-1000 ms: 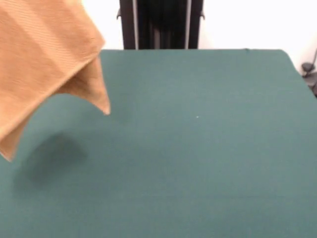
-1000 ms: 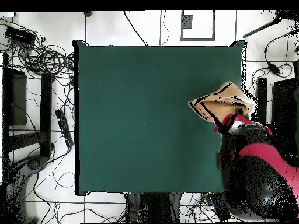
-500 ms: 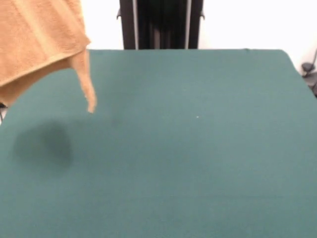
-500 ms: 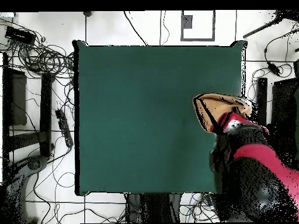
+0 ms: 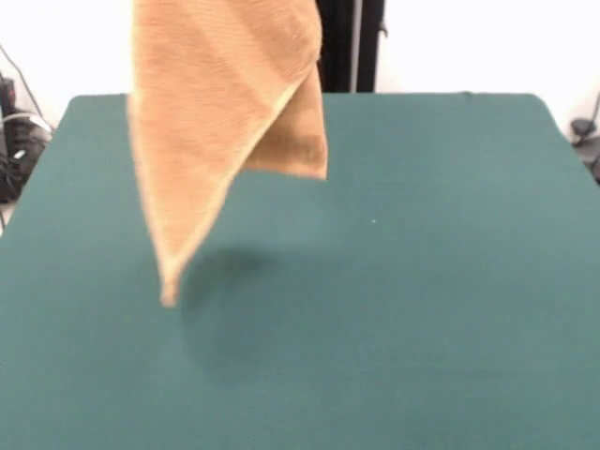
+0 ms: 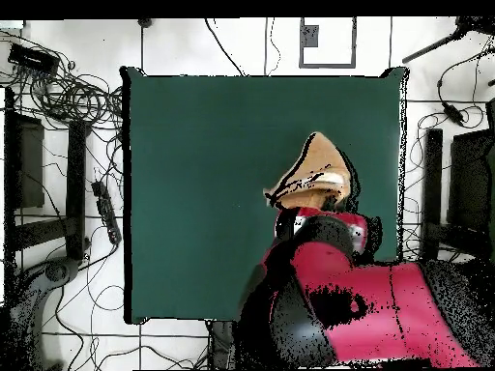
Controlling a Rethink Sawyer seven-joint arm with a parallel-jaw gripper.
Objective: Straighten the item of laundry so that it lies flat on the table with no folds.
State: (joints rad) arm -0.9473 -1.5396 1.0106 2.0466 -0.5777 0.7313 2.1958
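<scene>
Towel [image 5: 220,122] top cut off by upper edge of front view; grip point out of frame there. Overhead view: red and black arm [image 6: 358,299] covers gripper and towel's [image 6: 314,174] near part; fingers not discernible. Towel's tag and woven bands not discernible. Table [image 5: 422,309] near edge cut off in front view.

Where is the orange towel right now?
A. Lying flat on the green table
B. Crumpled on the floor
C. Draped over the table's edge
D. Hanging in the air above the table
D: the towel hangs down from above, its lowest corner clear of the table, with a shadow cast beneath it.
</scene>
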